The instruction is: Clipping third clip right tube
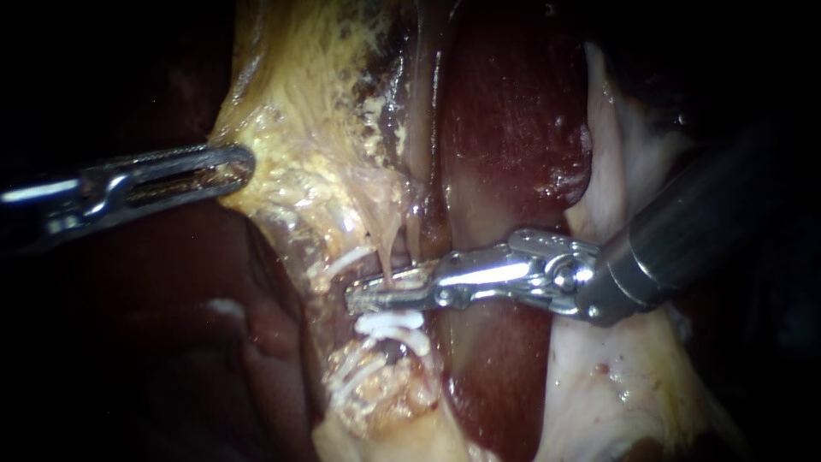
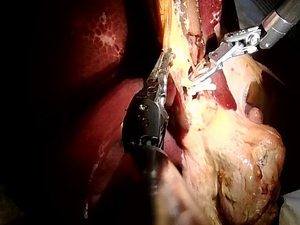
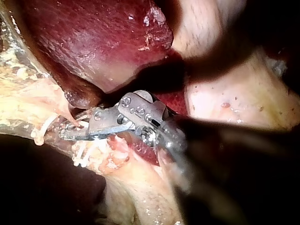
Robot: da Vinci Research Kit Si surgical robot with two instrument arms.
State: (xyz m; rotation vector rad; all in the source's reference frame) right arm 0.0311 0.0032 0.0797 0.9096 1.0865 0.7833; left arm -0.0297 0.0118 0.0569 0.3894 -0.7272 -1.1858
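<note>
In the endoscope view the thin pale tube (image 1: pixel 389 252) runs down the centre of the frame, out of the yellowish tissue (image 1: pixel 308 103) at upper centre, and passes between the jaws of the right instrument (image 1: pixel 368 298). That instrument's shaft enters from the right edge and its tip reaches leftward to just below centre. Its jaws lie close together, one on each side of the tube, pinching it. Directly beneath them, nearly touching the lower jaw, a white clip (image 1: pixel 389 325) sits across the same strand. More white clips (image 1: pixel 351 376) lie lower in the fatty tissue at lower centre, and another (image 1: pixel 342 261) is just up and left of the jaw tips. Dark red liver (image 1: pixel 513 128) fills the upper right behind the instrument, with pale tissue (image 1: pixel 616 385) at lower right. The left instrument (image 1: pixel 231 167) comes in from the left edge at mid-height, well apart from the tube, its long slotted jaws pressed onto the left margin of the yellowish tissue. The right wrist view shows the tube (image 3: pixel 66 111) dropping into the jaw tips, with the white clips just beside them.
</note>
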